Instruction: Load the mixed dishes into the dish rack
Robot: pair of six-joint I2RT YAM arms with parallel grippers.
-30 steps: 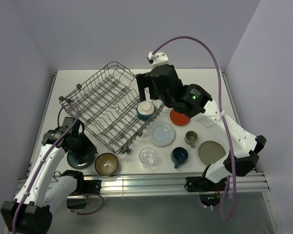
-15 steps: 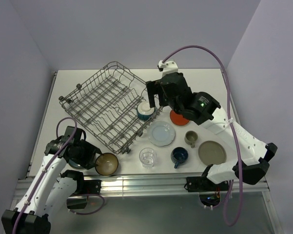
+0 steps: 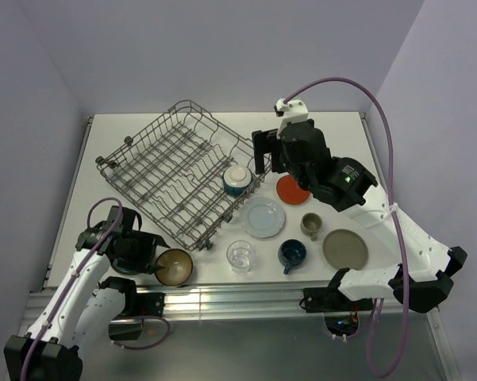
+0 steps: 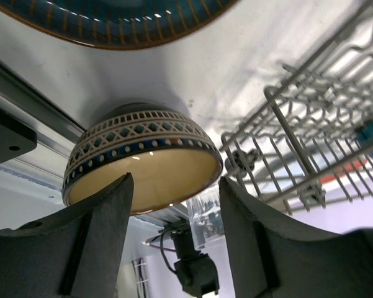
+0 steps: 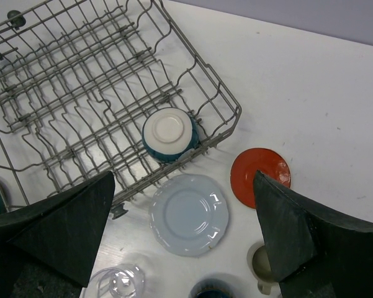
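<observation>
White table (image 3: 333,131), left jaws spread, gold-brown bowl (image 4: 143,167) just ahead between them; right jaws spread wide over dish rack (image 5: 93,93)

A white worktop (image 3: 333,135) is shown. A wire rack (image 3: 175,167) is set askew on its left half. To the right of the rack are laid a red plate (image 3: 292,190), a pale blue plate (image 3: 263,217), a beige cup (image 3: 311,225) and a beige plate (image 3: 345,248). Along the near edge are ranged a teal plate (image 4: 112,18), a brown bowl (image 3: 174,267), a glass (image 3: 240,256) and a blue cup (image 3: 291,254).
</observation>
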